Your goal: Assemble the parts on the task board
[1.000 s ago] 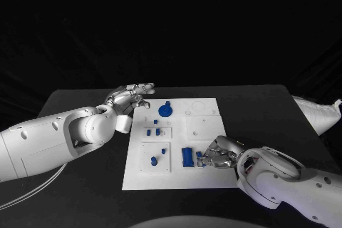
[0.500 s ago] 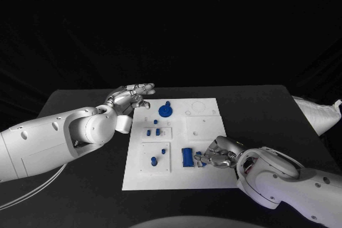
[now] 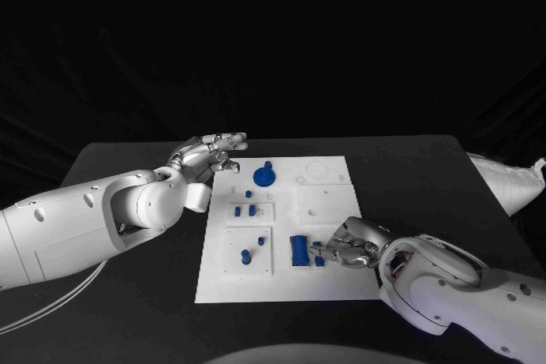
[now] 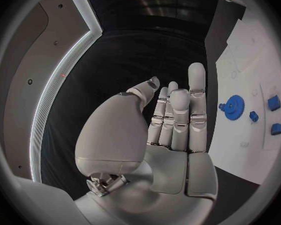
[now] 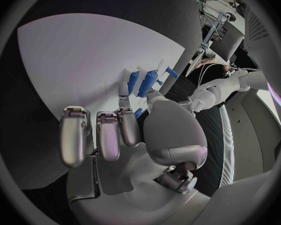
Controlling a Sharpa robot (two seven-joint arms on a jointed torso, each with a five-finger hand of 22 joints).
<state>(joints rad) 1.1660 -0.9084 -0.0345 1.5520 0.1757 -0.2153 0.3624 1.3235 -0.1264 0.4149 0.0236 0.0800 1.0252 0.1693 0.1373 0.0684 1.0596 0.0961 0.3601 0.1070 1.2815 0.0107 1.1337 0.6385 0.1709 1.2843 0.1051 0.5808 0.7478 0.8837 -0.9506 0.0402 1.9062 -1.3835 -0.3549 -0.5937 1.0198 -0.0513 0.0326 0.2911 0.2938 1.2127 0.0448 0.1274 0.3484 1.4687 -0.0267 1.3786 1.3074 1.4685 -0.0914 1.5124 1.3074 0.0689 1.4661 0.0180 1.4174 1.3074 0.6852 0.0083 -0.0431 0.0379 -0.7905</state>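
Fingers (image 3: 330, 256) of right hand (image 3: 355, 245) hiding a blue part's (image 3: 301, 249) edge on task board (image 3: 330, 285)

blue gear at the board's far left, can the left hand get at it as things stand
Probably yes. The left hand is open and holds nothing, hovering just off the board's far left corner, and the gear lies right beside it with nothing between them.
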